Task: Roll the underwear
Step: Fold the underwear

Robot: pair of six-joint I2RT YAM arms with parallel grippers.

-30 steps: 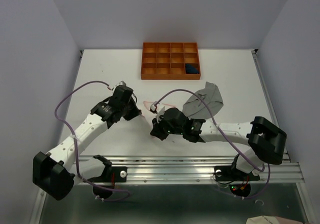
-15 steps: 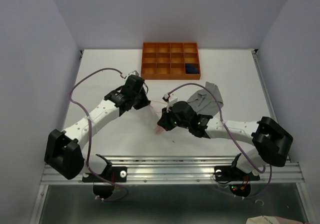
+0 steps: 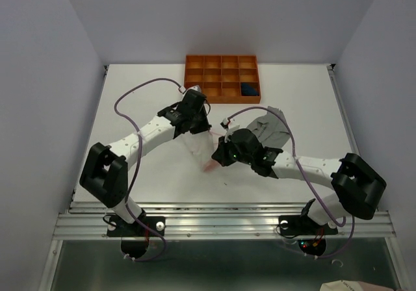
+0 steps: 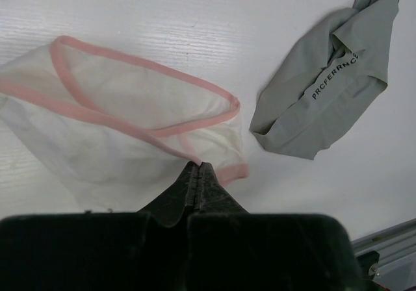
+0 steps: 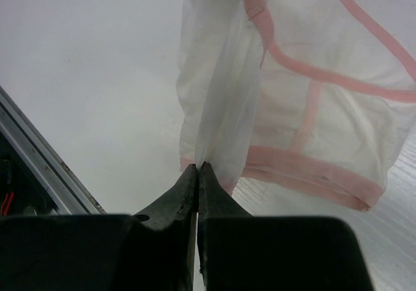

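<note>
Left gripper (image 4: pixel 198 168), right gripper (image 5: pixel 197 168) pinch underwear (image 4: pixel 123 141) (pink-trimmed).

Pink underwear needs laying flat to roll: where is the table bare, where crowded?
Bare: the table left of the orange tray, the far-right corner beyond the grey underwear, the near strip between the arms. Crowded: centre, where left end effector and right end effector pinch the pink underwear.

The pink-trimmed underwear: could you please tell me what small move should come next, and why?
Probably lower both together to lay the pink-trimmed underwear flat on the table: the left claw and right claw are each shut on an edge, the cloth spans between them, and rolling needs it spread flat.
</note>
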